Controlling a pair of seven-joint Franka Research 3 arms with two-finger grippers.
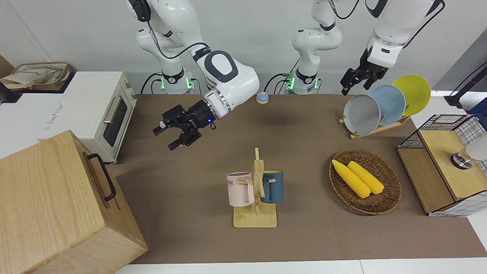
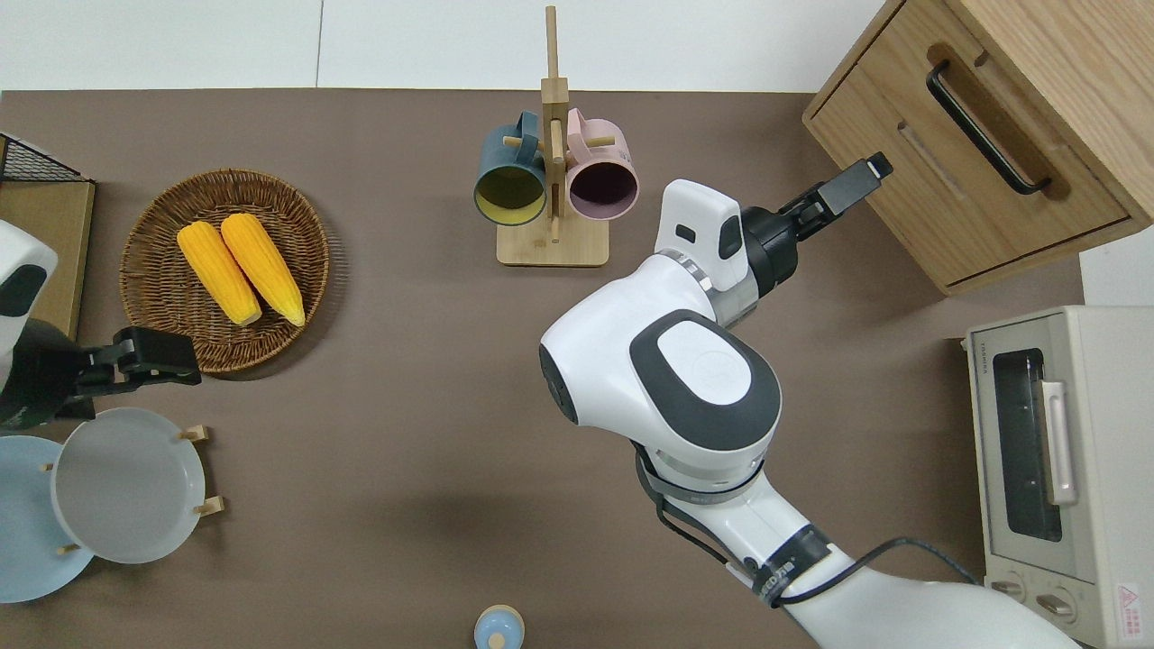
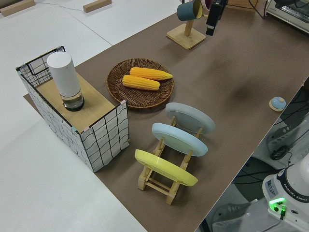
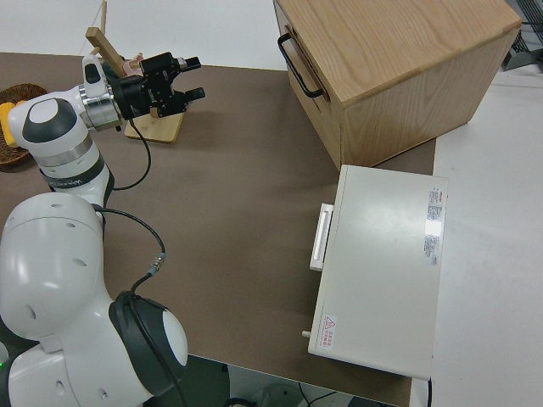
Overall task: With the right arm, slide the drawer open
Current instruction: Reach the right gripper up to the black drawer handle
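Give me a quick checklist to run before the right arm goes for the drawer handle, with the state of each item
1. Right gripper open to take the bar: ok, its fingers stand apart.
2. Drawer shut, waiting to be pulled: ok, its front sits flush with the cabinet.
3. Handle free: ok, nothing touches it.
4. Gripper at the handle: not ok, it is over bare table short of the cabinet's front.
5. Mug rack clear of the arm: cannot tell, the forearm passes close beside it.
6. Left gripper: ok, parked.
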